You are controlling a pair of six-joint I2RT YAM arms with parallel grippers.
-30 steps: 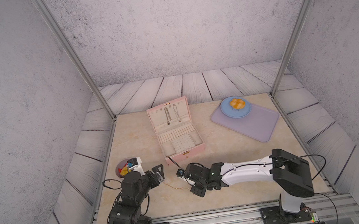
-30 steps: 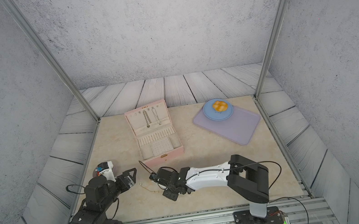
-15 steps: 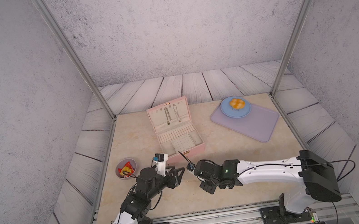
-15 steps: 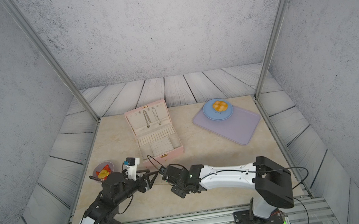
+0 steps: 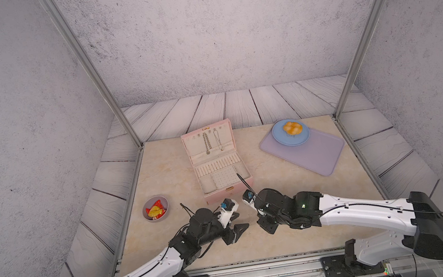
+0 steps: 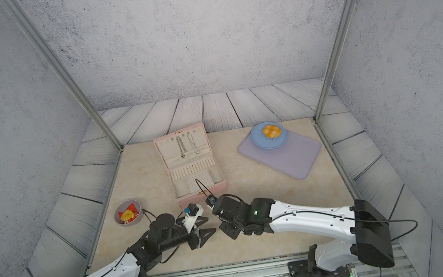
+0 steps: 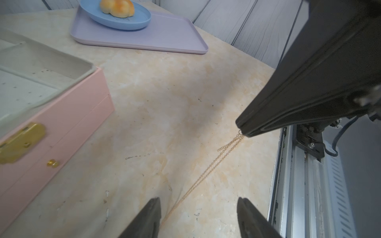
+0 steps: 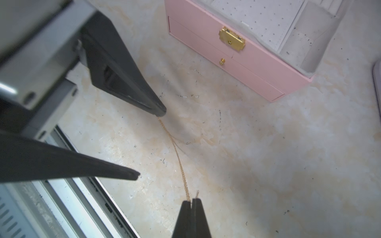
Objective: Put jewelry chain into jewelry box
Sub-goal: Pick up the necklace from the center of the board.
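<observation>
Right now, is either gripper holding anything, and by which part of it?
The right gripper is shut on the jewelry chain, pinching it near one end with a short tail left free. The left gripper is open, gripping nothing.

No readable text, label or number shows anywhere

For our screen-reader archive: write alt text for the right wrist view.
The right gripper, its fingers shut, pinches a fine gold jewelry chain that runs over the beige tabletop to one fingertip of the open left gripper. Beyond them sits the open pink jewelry box with a gold clasp.
</observation>
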